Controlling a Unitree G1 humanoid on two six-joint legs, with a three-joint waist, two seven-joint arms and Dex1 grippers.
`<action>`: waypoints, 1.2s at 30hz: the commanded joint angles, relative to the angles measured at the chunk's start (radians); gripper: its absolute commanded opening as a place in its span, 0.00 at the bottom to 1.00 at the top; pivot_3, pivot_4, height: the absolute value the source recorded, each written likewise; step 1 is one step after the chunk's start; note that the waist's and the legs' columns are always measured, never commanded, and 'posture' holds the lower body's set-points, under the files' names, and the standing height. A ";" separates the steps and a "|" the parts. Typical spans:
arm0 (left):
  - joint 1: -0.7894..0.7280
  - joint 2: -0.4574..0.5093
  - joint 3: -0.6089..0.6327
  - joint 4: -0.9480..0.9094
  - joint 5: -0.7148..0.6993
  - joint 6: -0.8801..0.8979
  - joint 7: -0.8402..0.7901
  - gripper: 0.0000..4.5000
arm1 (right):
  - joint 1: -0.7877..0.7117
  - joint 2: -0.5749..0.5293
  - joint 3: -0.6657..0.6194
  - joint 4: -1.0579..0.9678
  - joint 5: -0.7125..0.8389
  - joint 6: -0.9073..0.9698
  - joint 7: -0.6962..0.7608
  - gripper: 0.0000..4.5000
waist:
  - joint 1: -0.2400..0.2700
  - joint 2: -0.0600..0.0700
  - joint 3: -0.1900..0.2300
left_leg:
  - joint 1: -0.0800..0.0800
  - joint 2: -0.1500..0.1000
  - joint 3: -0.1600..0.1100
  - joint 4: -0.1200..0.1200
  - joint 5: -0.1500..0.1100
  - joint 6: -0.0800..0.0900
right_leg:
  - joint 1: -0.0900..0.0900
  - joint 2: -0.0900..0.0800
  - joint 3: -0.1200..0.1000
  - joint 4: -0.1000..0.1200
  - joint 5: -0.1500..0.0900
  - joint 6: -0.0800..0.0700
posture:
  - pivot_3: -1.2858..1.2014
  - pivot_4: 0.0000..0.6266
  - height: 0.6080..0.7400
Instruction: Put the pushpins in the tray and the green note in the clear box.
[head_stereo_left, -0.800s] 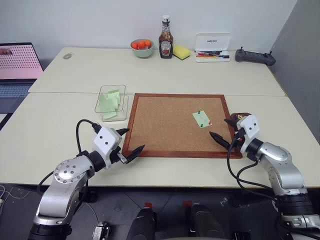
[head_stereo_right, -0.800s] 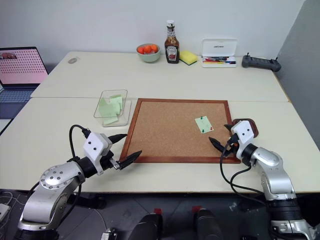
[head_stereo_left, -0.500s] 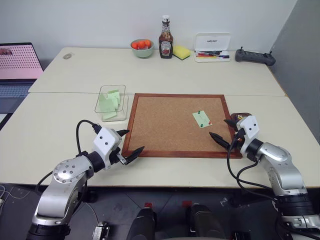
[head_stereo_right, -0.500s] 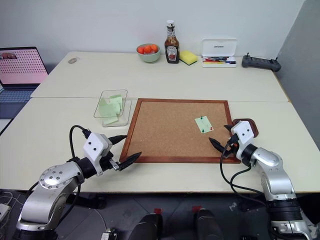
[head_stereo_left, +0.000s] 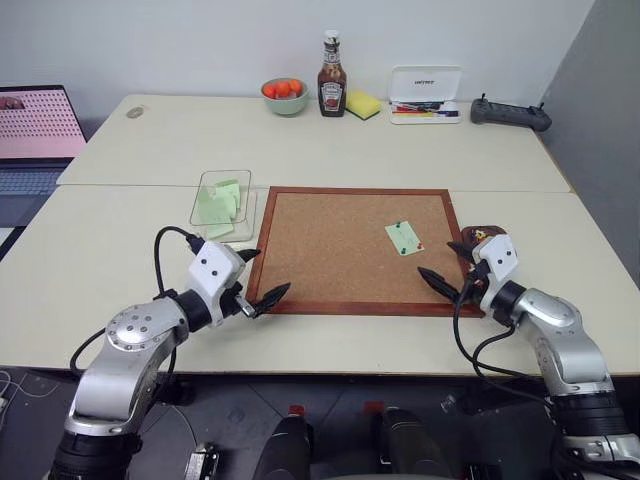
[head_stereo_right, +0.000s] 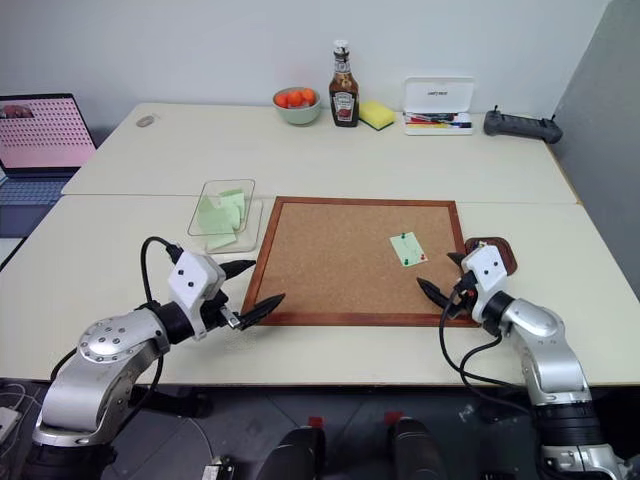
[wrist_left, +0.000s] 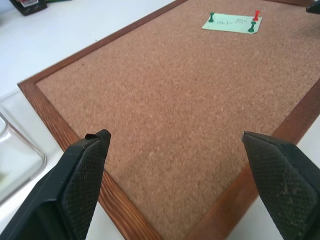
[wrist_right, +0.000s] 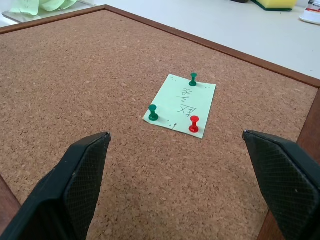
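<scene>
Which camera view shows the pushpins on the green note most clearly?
The right wrist view: the pushpins, two green and one red, stand apart on the green note. The left wrist view shows them far off; in the eye views they are mere specks.

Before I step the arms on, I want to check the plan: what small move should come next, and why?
Probably ease the right gripper forward toward the red pin. The note lies pinned to the corkboard by two green pins and the red one, so it cannot go in the box yet. The right gripper is open and faces the note; the tray sits beside that arm.
</scene>
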 joint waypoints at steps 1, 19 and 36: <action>-0.038 -0.002 -0.030 0.010 -0.020 -0.041 -0.046 0.90 | 0.006 -0.001 -0.016 -0.078 0.016 -0.001 -0.007 1.00 | 0.000 0.000 0.000 | 0.000 0.000 0.000 0.000 0.000 0.000 | 0.000 0.000 0.000 0.000 0.000 0.000 | 0.52 0.24 1.00; -0.355 -0.197 -0.251 0.494 0.120 -0.227 -0.077 0.21 | -0.125 0.042 0.052 -0.114 -0.002 0.197 -0.088 1.00 | -0.002 0.001 0.000 | 0.000 0.000 0.000 0.001 0.000 0.000 | 0.000 0.001 0.000 0.001 0.003 0.004 | 0.52 0.24 1.00; -0.369 -0.223 -0.286 0.654 0.180 -0.318 -0.131 0.16 | -0.525 0.155 0.156 0.408 -0.156 0.172 -0.165 0.96 | -0.002 0.002 -0.001 | 0.001 -0.001 0.000 0.000 0.000 0.000 | 0.000 0.000 0.001 0.002 0.003 0.005 | 0.52 0.24 1.00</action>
